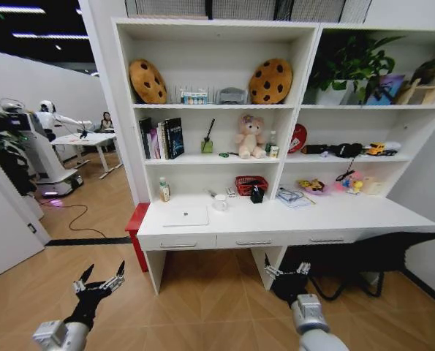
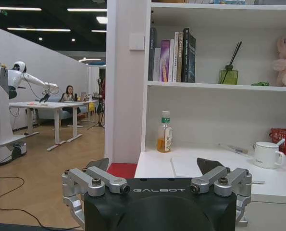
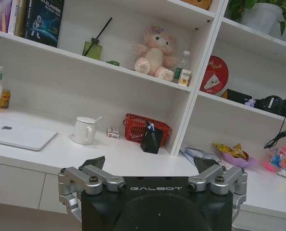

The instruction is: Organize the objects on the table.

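Left gripper [image 1: 100,280] is held level, higher than the table top, near side of the table [image 1: 363,213] and left of it, fingers spread, nothing between them. Right gripper [image 1: 287,270] is also raised, in front of the table's right half, fingers likewise spread and empty. Neither touches anything.

Table: long white top with three drawers along the near edge, joined to the tall white shelving [image 1: 305,88].

On the table top, left to right:
- slim silver laptop [image 1: 186,215], lid closed, lying flat on the left part.
- bottle with green cap [image 1: 164,189] standing at the far left, against the back wall.
- white mug [image 1: 220,202] just right of the laptop, something thin sticking out of it.
- red basket [image 1: 250,183] near the back, a small black holder [image 1: 257,194] touching its front right corner.
- loose papers [image 1: 294,197] and colourful small items [image 1: 314,186] further right.

Pink plush bear [image 1: 250,137] sits upright on the shelf above the basket.
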You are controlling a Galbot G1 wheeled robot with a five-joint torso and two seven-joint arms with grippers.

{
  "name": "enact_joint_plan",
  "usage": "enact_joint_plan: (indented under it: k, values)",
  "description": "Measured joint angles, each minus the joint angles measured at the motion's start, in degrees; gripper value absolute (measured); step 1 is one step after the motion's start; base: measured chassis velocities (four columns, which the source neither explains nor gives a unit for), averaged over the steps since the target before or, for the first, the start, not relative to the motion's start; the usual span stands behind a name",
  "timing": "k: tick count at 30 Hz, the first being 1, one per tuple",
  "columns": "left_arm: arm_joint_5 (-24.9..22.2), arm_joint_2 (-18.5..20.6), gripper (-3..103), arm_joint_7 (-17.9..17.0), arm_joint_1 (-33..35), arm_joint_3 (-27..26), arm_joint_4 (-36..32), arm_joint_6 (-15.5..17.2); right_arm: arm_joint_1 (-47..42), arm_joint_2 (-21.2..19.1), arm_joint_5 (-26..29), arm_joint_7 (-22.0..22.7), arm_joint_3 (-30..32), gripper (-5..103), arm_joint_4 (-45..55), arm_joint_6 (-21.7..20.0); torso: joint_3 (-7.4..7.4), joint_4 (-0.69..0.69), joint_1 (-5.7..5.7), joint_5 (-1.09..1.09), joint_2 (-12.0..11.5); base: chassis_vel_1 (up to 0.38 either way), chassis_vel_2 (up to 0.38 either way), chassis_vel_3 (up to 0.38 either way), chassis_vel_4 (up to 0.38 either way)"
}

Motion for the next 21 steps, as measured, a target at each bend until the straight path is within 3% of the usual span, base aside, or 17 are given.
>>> enact_joint_plan:
  k: [16,21]
  values:
    - [0.00,0.00,100,-0.02,0.02,0.01,0.00,0.00,0.40,0.02,-0.08,-0.44,-0.17,100,-1.05,1.33,-0.02,0.02,-0.09,-0.01,0.04,0.198,-0.220,-0.202,0.223]
    - [0.00,0.00,100,-0.03,0.02,0.01,0.00,0.00,0.38,0.31,-0.23,-0.58,-0.11,100,-1.15,2.00,-0.02,-0.02,-0.09,-0.02,0.04,0.072,0.009,-0.116,0.113]
